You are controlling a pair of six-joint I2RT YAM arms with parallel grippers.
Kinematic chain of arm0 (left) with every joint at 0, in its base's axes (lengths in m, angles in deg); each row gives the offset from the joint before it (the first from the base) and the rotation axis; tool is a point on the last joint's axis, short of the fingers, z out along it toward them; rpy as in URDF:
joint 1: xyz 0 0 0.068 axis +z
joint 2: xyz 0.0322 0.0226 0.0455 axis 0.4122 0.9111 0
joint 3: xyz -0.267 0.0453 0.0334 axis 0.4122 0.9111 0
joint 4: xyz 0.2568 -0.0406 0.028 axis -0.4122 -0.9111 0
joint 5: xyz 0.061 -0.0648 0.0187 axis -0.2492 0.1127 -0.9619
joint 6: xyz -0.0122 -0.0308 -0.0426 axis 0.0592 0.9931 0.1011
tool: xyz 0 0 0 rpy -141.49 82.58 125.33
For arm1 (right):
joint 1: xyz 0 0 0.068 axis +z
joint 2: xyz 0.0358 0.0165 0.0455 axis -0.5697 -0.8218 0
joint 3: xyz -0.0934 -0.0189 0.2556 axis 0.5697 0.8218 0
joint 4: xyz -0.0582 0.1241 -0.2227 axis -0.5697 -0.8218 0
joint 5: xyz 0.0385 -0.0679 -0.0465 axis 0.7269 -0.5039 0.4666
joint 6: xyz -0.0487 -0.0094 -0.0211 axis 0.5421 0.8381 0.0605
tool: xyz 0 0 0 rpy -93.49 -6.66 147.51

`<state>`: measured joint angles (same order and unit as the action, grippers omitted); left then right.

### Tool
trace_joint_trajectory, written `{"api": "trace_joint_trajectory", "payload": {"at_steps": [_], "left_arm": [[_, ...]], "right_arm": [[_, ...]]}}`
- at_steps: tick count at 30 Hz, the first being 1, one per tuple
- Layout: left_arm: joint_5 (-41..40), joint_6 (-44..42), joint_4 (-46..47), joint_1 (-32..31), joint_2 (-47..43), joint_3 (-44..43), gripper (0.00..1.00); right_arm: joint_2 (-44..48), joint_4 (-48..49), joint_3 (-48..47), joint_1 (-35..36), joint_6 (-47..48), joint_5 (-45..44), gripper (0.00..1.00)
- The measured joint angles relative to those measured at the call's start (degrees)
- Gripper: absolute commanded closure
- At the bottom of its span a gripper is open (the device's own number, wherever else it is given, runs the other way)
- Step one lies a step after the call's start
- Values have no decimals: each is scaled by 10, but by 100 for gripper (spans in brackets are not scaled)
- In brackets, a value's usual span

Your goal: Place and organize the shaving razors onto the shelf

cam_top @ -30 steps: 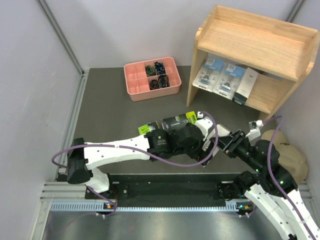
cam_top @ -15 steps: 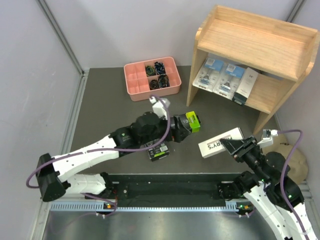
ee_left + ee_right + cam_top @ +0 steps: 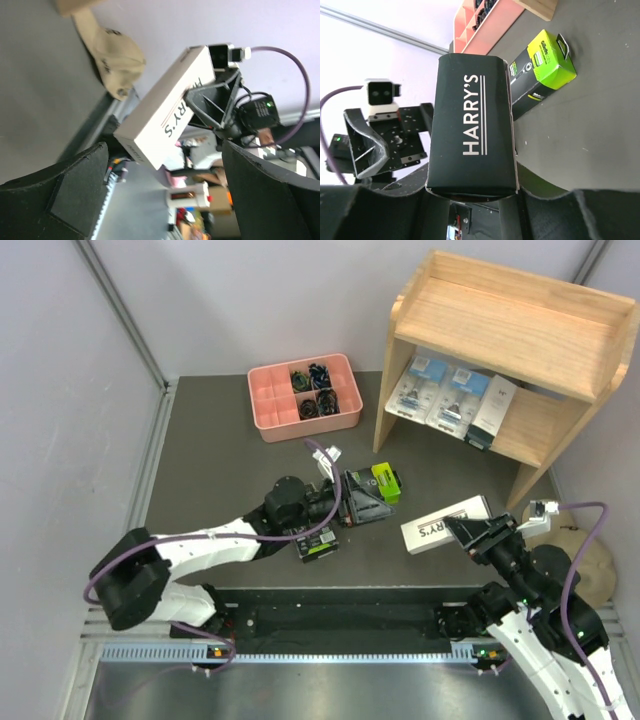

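1. The left pincer (image 3: 372,502) has its jaws at full spread. Nothing is held between its fingers (image 3: 75,200); the left wrist view shows open space there.
2. A black box with a lime-green end (image 3: 387,483) lies on the table (image 3: 220,460) at the tip of the left pincer, partly covered by it in the top view. Whether the two touch cannot be determined.
3. A second black box (image 3: 318,546) lies flat on the table behind the left pincer, on the near side of that arm's wrist.
4. The right pincer (image 3: 470,529) has its jaws closed partway onto a slim white box (image 3: 438,525) and grips it at one end. The box is lettered "HARRY'S", is raised off the table, and projects from the fingers toward the left pincer.
5. The two pincers face each other and stand apart. The free end of the slim white box lies between them and is clear of the left pincer.
6. The shelf (image 3: 510,330) stands beyond the right pincer, at the far right of the table. Its lower tier holds a clear blister pack (image 3: 415,390), a second blister pack (image 3: 458,398) and another white box (image 3: 493,408), side by side.
7. A pink divided tray (image 3: 303,395) stands beyond the left pincer, well apart from it.
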<state>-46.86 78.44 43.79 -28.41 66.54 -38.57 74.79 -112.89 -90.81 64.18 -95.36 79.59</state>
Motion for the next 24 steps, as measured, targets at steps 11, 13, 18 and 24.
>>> {"api": "trace_joint_trajectory", "payload": {"at_steps": [11,13,18,24], "left_arm": [[93,110,236,-5,129,15,1],[98,118,264,-8,143,15,1],[107,131,292,-25,179,12,4],[110,131,292,-51,214,-1,18]], "right_arm": [[0,12,0,0,14,1,78],[0,16,0,0,17,2,78],[0,21,0,0,19,7,78],[0,37,0,0,23,17,78]]}}
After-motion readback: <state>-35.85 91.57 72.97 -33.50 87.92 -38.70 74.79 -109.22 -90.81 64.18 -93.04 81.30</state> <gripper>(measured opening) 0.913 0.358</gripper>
